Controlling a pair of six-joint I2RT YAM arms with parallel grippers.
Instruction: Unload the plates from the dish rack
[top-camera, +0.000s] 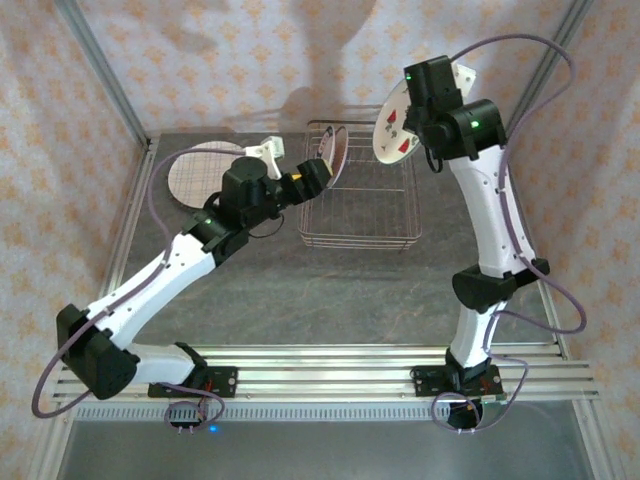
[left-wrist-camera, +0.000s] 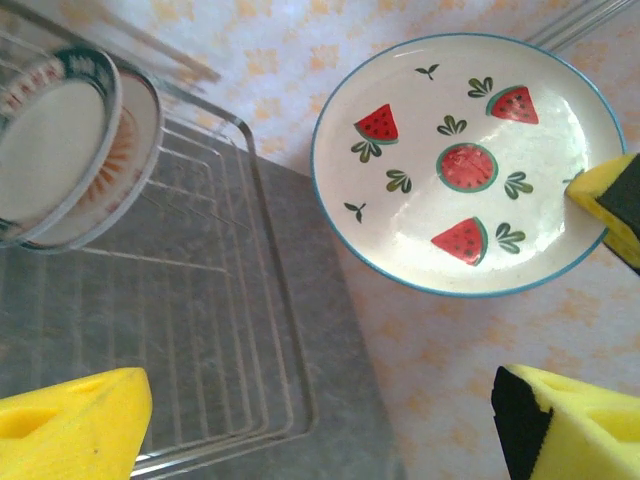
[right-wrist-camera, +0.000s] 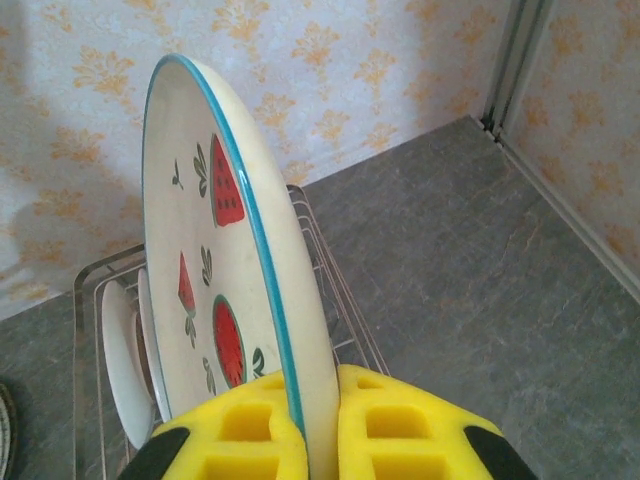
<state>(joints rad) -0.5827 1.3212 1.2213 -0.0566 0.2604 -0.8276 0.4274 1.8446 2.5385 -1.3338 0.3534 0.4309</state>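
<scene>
right fingers (right-wrist-camera: 400, 428) pinch the watermelon plate (right-wrist-camera: 188, 240) by its rim, upright above the dish rack (top-camera: 360, 215), likely to clear its tines; left fingers (left-wrist-camera: 80, 420) spread open beside the racked plates (left-wrist-camera: 60, 150).

At least four plates (top-camera: 392, 132), one dish rack (top-camera: 365, 216), two arms (top-camera: 490, 205)

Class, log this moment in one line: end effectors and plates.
left end effector: open, by dish rack | right end effector: shut on watermelon plate, held over rack | two plates in rack | one plate on table
</scene>
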